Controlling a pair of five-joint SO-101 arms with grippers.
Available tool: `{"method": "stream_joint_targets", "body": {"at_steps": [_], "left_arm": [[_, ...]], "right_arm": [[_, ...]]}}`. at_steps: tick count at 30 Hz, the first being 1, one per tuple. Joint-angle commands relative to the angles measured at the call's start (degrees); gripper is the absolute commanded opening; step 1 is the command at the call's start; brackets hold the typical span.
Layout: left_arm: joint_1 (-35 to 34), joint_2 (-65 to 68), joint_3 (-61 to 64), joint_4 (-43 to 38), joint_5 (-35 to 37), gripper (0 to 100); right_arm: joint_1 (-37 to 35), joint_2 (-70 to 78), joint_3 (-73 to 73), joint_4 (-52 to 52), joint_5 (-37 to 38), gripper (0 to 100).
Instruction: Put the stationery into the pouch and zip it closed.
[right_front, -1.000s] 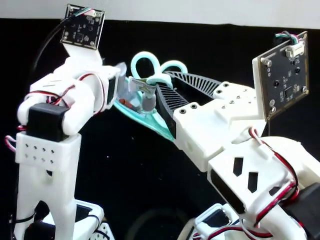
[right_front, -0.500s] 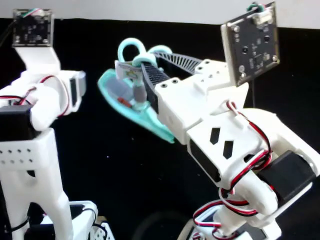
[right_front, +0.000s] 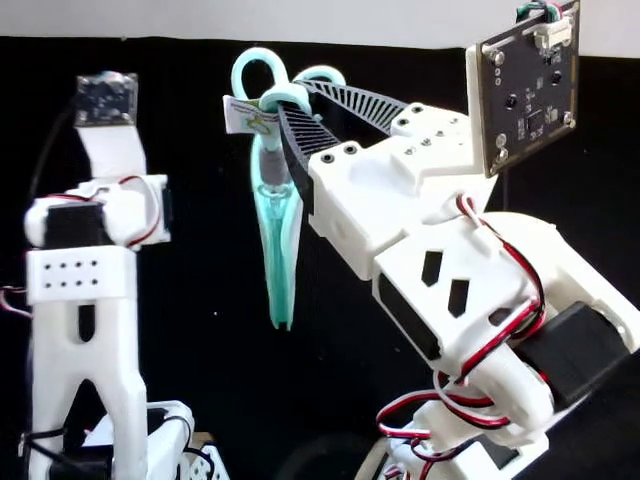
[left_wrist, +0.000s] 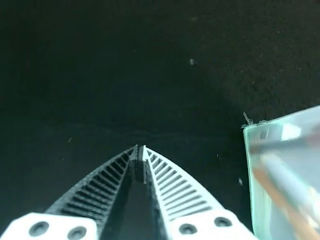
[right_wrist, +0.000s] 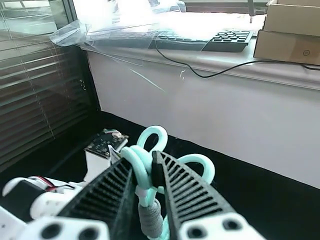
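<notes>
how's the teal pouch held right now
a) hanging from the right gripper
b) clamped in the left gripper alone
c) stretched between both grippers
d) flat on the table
a: the pouch hangs straight down by its loop handles from the right gripper, while the left gripper is shut on nothing.

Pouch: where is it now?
In the high view the pouch hangs in mid-air from the right tool, gripped at its top end, apart from the left arm.
</notes>
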Motion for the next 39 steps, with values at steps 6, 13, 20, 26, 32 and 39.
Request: {"method": "stream_joint_targets", "body": {"at_steps": [6,13,20,26,32,39], "left_arm": [[2.0,-0.7,1.4,-3.4,-0.4,2],[2.0,-0.8,1.3,-3.3,-0.4,2],[2.0,-4.4,-4.4,6.3,-0.5,2],[2.2,-12.7,-9.4,15.2,-4.5,9],[2.2,-21.1,-9.1,21.8,-4.6,22],[2.2,-29.1,-9.0,24.7,-4.4,27]], "right_arm": [[-0.7,0.1,-1.2,-1.4,0.3,0.7],[-0.7,0.0,-1.6,-0.3,0.2,0.7],[-0.7,0.1,-1.4,-0.2,-1.1,0.7],[-0.7,0.1,-1.2,-0.2,-1.3,0.7],[-0.7,0.1,-1.2,-0.2,-1.4,0.7],[-0.7,0.2,-1.5,-0.2,-7.0,0.7]]}}
